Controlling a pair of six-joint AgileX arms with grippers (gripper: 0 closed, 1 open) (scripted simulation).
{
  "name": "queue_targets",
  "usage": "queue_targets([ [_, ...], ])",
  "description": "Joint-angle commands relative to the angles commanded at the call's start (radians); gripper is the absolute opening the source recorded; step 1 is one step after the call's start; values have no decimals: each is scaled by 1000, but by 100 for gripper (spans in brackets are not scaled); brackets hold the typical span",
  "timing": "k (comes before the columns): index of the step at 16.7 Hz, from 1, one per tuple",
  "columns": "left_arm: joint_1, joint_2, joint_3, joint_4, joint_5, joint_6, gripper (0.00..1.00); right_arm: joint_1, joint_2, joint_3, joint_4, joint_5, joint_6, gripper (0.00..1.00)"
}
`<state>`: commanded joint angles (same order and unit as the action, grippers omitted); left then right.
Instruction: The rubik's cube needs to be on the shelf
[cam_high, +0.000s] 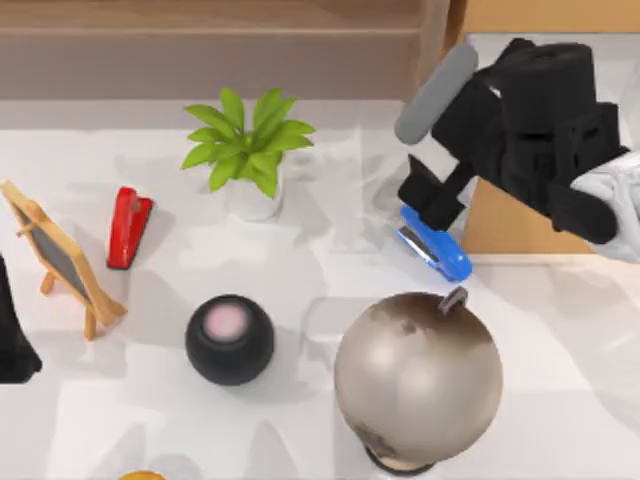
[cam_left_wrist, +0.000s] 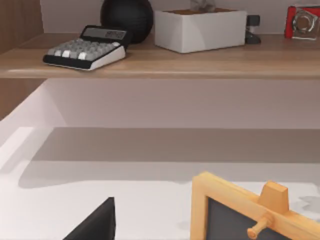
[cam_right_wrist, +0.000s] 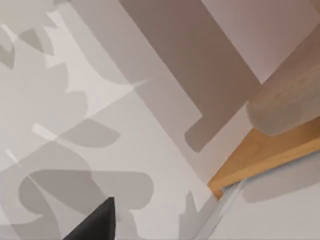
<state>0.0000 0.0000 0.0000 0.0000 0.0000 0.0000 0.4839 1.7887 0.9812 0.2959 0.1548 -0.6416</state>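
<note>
Shelf (cam_left_wrist: 160, 62) at the tabletop's far edge holds a calculator (cam_left_wrist: 82, 47). Right gripper (cam_high: 432, 205) hovers over the blue stapler (cam_high: 435, 245) near the right edge; grip state cannot be told. Left arm (cam_high: 12, 340) sits at the left edge.

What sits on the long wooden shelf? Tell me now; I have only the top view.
Observer: In the left wrist view, a grey-keyed black calculator lies on the light brown wooden shelf.
Operator: Name what stands nearest it.
Observer: A round black object, just behind the calculator.
Operator: Go on along the board.
Observer: A white rectangular box stands beside that round object.
</note>
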Motion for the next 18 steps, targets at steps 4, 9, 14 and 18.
queue_targets([
  [4,0,0,0,0,0,0,100,-63,97,358,-485,-35,229,100],
  [9,0,0,0,0,0,0,100,-171,266,805,-1040,-72,481,100],
  [14,0,0,0,0,0,0,100,-272,456,1181,-1474,-105,678,100],
  [18,0,0,0,0,0,0,100,-326,594,1388,-1695,-123,781,100],
])
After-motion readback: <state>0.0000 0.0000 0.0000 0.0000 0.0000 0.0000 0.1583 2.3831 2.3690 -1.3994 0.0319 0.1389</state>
